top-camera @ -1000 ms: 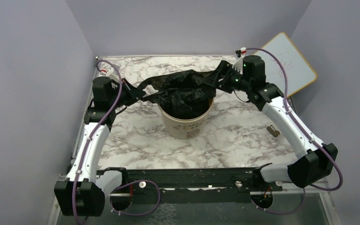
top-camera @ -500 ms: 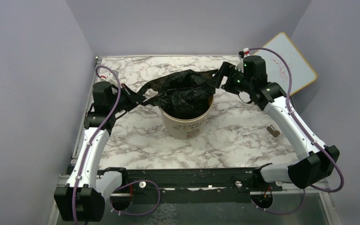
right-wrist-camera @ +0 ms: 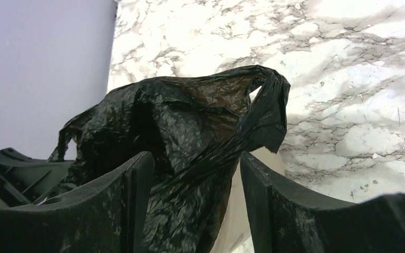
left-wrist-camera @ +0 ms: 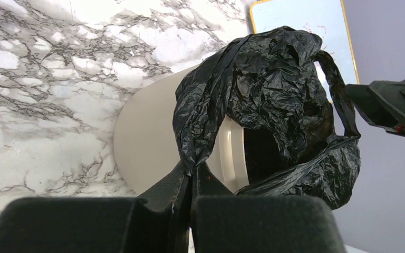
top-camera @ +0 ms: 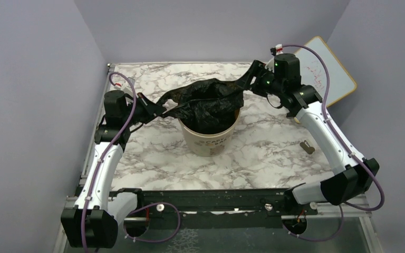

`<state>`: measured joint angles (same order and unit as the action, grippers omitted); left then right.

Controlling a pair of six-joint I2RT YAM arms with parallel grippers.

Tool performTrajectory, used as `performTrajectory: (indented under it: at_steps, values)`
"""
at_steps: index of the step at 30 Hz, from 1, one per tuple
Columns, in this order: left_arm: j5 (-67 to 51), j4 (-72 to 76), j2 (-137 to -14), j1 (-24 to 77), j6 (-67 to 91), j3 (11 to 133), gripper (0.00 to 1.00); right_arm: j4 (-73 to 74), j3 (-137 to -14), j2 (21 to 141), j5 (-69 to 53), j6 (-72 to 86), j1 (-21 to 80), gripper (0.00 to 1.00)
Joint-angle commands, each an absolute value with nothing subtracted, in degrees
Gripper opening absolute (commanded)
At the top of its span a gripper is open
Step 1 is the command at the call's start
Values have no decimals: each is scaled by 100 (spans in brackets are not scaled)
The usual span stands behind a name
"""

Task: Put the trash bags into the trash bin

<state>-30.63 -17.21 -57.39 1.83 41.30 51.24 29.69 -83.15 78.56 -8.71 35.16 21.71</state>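
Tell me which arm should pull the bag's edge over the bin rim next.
Left, likely: left gripper is shut on the trash bag at the trash bin; right gripper is open around a fold.

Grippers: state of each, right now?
Left gripper: shut on the trash bag.
Right gripper: open, with the bag passing through the gap.

The bin (top-camera: 209, 141) stands in the middle of the table (top-camera: 153, 163). The bag (top-camera: 211, 103) sits partly in the bin and sticks up over its top. The left gripper (top-camera: 160, 110) is at the bin's 9 o'clock. The right gripper (top-camera: 245, 84) is between 1 and 2 o'clock. A board (top-camera: 332, 74) leans farther out at 2 o'clock.
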Motion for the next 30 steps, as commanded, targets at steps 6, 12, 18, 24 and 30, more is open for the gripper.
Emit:
performTrajectory:
  at_steps: [6, 12, 18, 24, 30]
  values:
    - [-3255, -1693, -5703, 149, 3977, 5370, 3, 3015, -8545, 8253, -795, 3542, 2153, 62]
    - [-3360, -1703, -5725, 149, 3904, 5405, 3, 2859, -8391, 8338, -960, 3678, 2158, 53]
    - [-3420, -1708, -5752, 149, 3895, 5431, 3, 2915, -8419, 8432, -1027, 3657, 2154, 64]
    - [-3413, -1718, -5739, 149, 3921, 5419, 3, 2570, -8110, 8417, -1236, 3934, 2153, 59]
    - [-3392, -1729, -5686, 149, 3876, 5399, 3, 2571, -8066, 8486, -1269, 3913, 2153, 48]
